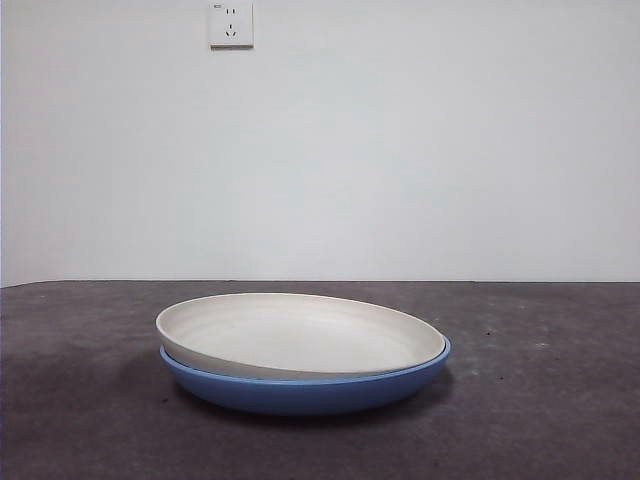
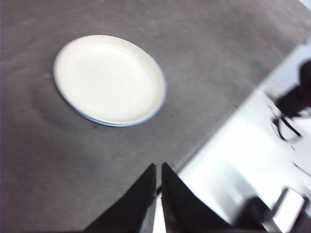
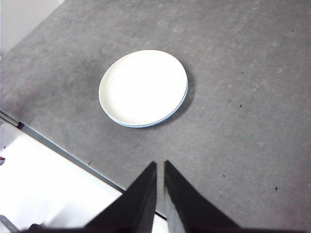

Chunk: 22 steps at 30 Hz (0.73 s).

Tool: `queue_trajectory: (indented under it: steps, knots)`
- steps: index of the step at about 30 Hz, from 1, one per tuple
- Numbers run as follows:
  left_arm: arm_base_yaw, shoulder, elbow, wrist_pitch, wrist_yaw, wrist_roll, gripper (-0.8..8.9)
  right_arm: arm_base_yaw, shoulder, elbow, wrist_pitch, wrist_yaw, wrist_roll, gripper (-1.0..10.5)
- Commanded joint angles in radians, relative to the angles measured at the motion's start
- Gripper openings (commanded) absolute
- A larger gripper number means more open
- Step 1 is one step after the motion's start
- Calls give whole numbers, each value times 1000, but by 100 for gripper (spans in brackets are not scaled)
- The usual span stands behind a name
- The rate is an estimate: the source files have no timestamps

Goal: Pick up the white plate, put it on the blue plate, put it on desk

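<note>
Nested in the blue plate (image 1: 300, 392), the white plate (image 1: 300, 335) sits slightly tilted, mid-desk (image 1: 550, 400), so stacking looks done. Left gripper (image 2: 158, 167) and right gripper (image 3: 160, 165) hang well clear near the desk's edge, jaws pressed together, holding nothing.

cream over blue, on dark grey

the white plate (image 1: 300, 335) is matte off-white with faint streaks inside; the blue plate (image 1: 300, 390) is glossy medium blue — the desk (image 1: 540, 420) mottled dark grey, both grippers' jaws black, the wall pale.

stacked plates (image 1: 300, 350) the only obstacle, open desk (image 1: 560, 400) all around
</note>
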Motion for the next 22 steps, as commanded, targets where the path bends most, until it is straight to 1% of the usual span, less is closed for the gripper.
queue_trajectory:
  steps: [1, 5, 7, 11, 12, 14, 15, 18, 19, 22]
  knots:
    - [76, -5, -22, 23, 26, 11, 19, 4, 1, 17, -28, 0, 0, 23]
    - [204, -89, -165, 151, 29, 12, 19, 5, 1, 17, -28, 0, 0, 23]
    - [261, -162, -276, 268, 19, 37, 19, 5, 1, 17, -28, 0, 0, 23]
    - [345, -304, -524, 566, 14, 11, 19, 5, 1, 17, -28, 0, 0, 23]
    - [361, -338, -603, 667, -2, 5, 19, 5, 1, 17, -27, 0, 0, 23]
    - [380, -386, -721, 816, -55, -37, 19, 5, 1, 17, -28, 0, 0, 23]
    - [387, -415, -790, 898, -109, -77, 19, 5, 1, 17, -28, 0, 0, 23]
    - [396, -489, -941, 1037, -262, -145, 19, 5, 1, 17, -28, 0, 0, 23]
    - [398, -511, -977, 1056, -301, -154, 19, 5, 1, 17, -28, 0, 0, 23]
    - [404, -583, -1057, 1049, -382, -167, 19, 5, 1, 17, -28, 0, 0, 23]
